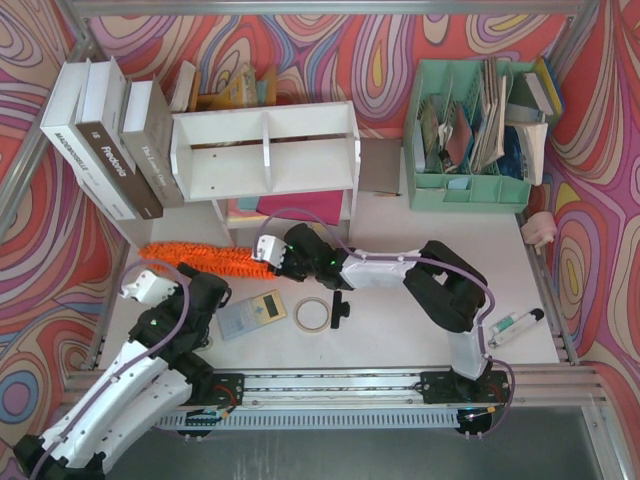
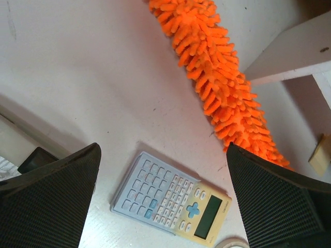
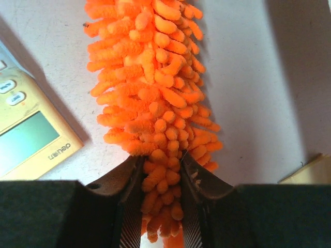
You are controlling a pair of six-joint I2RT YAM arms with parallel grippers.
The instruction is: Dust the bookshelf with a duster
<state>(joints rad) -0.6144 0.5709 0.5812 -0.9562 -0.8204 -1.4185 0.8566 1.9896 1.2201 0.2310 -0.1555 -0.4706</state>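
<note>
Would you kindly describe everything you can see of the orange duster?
The duster is a long strip of bright orange, fluffy, finger-like tufts, seemingly microfibre. It lies flat on the white table before the bookshelf, running left to right. The right tool pinches its right end between both fingers. No handle shows. A calculator lies nearby, apart.

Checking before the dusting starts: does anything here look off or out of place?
The right gripper is pinching the fluffy bright-orange microfibre duster by its soft fibres; no handle is in view. That looks like an odd place to hold it. Nothing looks spilled or broken.
</note>
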